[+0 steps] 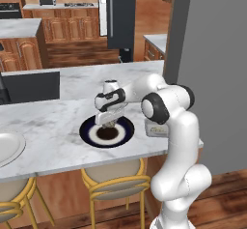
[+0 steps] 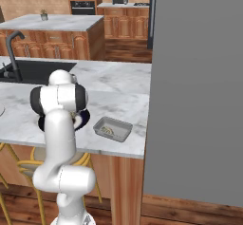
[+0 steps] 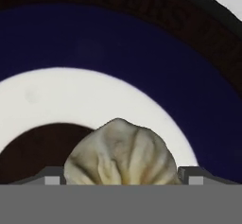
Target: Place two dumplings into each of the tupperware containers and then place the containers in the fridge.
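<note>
Marble counter (image 1: 58, 126) is being worked over as a dumpling (image 3: 122, 154) on the dark plate (image 1: 91, 132) is being straddled by the open hand (image 1: 108, 122), closing and lifting toward the tupperware container (image 2: 113, 128) being judged next.

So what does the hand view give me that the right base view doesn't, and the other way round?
Hand view: a pleated dumpling close up on the plate, between the two tips of the pincer; whether they press it yet is unclear. Right base view: the container to the right of the arm, the sink and the tap. Shared: the dark plate, partly behind the arm in the right base view, and the marble counter.
</note>
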Controlling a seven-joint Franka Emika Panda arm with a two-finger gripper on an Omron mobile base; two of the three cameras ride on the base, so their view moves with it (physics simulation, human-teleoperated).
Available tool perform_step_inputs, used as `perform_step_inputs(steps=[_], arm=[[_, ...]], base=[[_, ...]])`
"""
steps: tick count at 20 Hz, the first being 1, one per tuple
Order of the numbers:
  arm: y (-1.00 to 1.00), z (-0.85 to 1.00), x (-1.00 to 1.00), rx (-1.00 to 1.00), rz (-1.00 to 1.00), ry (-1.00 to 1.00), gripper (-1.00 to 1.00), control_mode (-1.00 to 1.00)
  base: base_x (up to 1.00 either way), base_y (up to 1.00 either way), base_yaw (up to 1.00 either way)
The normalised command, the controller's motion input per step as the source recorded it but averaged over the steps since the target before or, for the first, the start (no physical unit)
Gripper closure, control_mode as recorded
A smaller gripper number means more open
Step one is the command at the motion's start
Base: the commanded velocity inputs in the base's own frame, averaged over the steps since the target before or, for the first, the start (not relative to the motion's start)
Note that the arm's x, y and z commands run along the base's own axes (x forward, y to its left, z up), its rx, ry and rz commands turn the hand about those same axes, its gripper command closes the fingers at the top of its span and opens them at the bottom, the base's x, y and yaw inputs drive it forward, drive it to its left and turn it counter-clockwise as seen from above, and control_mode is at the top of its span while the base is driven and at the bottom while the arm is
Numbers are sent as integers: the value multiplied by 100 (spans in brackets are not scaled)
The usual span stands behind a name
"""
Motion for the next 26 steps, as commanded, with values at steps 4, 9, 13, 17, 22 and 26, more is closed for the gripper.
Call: perform_step_inputs(steps=[4, 9, 13, 17, 22, 26], arm=[[-94, 25, -26, 3, -4, 0, 100, -100], [-89, 40, -28, 2, -11, 3, 100, -100], [-76, 6, -22, 0, -14, 0, 100, -100], [-84, 17, -8, 0, -14, 4, 100, -100], [-76, 8, 0, 0, -14, 11, 100, -100], [-77, -7, -4, 0, -15, 12, 100, -100]], base=[[0, 0, 0], [0, 0, 0], [0, 0, 0], [0, 0, 0], [0, 0, 0], [0, 0, 0]])
